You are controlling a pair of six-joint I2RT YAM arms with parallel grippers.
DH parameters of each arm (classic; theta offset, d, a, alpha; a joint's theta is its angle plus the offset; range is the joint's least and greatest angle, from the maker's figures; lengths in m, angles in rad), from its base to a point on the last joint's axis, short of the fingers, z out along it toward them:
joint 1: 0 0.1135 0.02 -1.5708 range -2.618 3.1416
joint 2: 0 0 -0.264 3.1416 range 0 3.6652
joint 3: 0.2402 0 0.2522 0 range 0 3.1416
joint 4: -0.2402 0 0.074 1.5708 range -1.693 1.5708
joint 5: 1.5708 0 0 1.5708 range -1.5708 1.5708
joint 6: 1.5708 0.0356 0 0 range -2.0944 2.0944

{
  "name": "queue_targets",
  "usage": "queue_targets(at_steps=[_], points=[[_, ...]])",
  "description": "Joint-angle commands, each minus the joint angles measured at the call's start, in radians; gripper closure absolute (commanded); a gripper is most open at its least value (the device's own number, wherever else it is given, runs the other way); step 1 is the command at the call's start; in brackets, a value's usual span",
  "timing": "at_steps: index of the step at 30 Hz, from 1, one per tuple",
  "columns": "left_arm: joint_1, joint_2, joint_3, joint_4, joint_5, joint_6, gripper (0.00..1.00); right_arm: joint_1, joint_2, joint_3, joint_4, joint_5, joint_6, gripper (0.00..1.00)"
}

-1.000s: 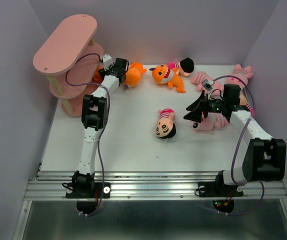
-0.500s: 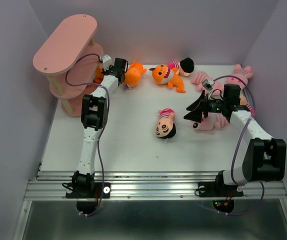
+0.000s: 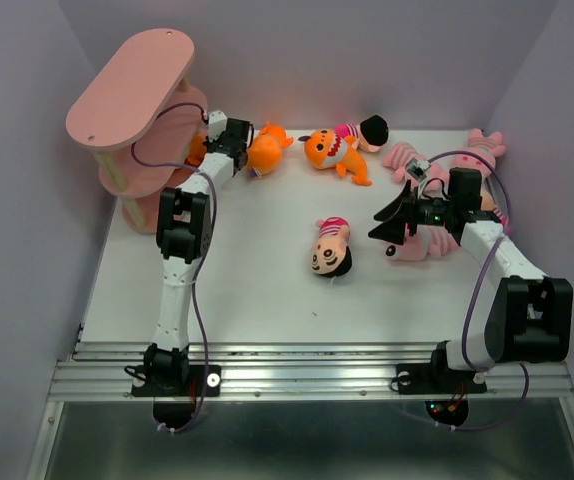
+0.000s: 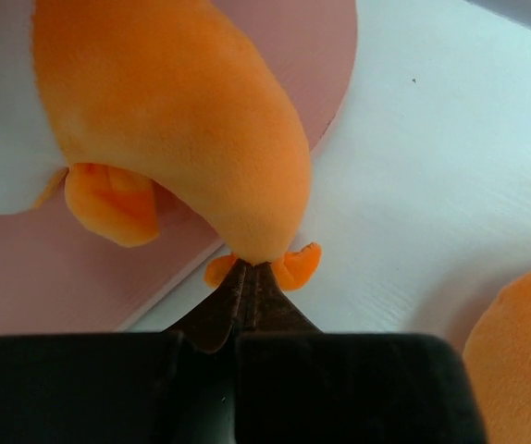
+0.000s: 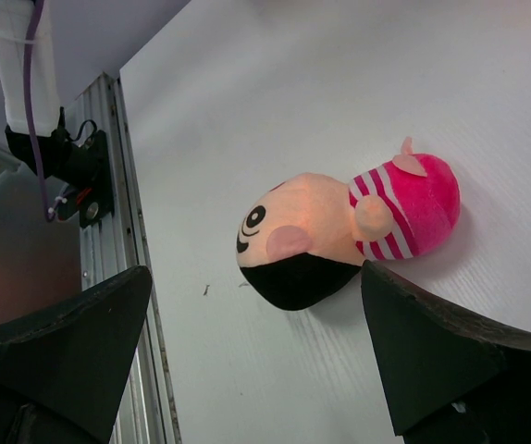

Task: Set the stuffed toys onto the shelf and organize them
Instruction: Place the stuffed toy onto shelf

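Nudged closer to the pink oval-board shelf [image 4: 25, 277], left gripper [image 4: 250, 275] clamps the orange plush shark [image 4: 173, 120] by its tail (right gripper [image 5: 256, 277] gapes, idle), so placing's underway and release onto the tier looks next.

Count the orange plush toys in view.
3: held orange toy in the left gripper at the shelf; second orange toy beside it; third orange toy back centre. Others may be hidden.

White table [image 3: 267, 290] — plush toys [image 3: 331, 247], pink shelf [image 3: 132, 85]

Left pincer [image 4: 250, 270] pinched closed, arm outstretched; right pincer [image 5: 256, 273] spread wide.
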Motion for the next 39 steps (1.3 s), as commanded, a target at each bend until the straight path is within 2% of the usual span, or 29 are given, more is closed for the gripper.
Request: queue_targets(at_steps=[1,15,31,39], points=[[0.007,-0.123,-0.033,0.062,0.044,0.159,1.00,-0.004,-0.016,0.047,0.003,-0.031,-0.012,0.00],[0.022,-0.109,0.022,0.029,0.141,0.308,1.00,-0.013,-0.023,0.044,0.003,-0.037,-0.010,0.00],[0.039,-0.040,0.111,-0.038,0.110,0.607,1.00,-0.013,-0.020,0.044,0.003,-0.040,-0.009,0.00],[0.039,-0.036,0.092,0.000,0.099,0.696,1.00,-0.013,-0.018,0.044,0.003,-0.040,-0.009,0.00]])
